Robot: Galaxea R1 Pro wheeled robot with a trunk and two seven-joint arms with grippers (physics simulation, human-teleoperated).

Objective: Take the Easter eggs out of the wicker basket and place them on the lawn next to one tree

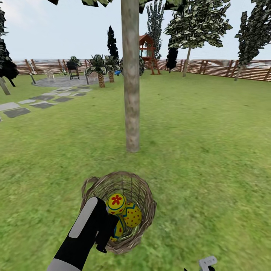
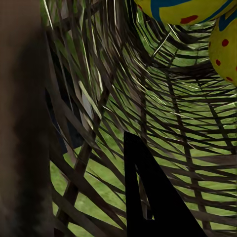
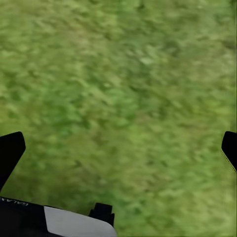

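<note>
Closest to me, my left gripper (image 1: pixel 103 241), black with a grey panel, reaches into the round basket of loosely woven brown twigs (image 1: pixel 145 195) from its near left rim. The left wrist view looks along the inside of the weave, one dark finger (image 2: pixel 148 197) in front and yellow egg surfaces just beyond, apart from it.

Three yellow Easter eggs with blue zigzags and red dots (image 1: pixel 124 212) lie clustered inside the basket, touching one another. My left gripper holds the basket up above the mottled green lawn (image 1: pixel 210 150), and just behind it stands the tall tree with the smooth grey-beige trunk (image 1: pixel 131 75).

At the right, my right gripper (image 3: pixel 118 148) hangs over bare grass with fingers spread wide, holding nothing.

My worry: a finger could snag in the loose twigs, so letting go might drag or tip the basket. The smooth, rounded eggs could also squirt from a poor pinch.
</note>
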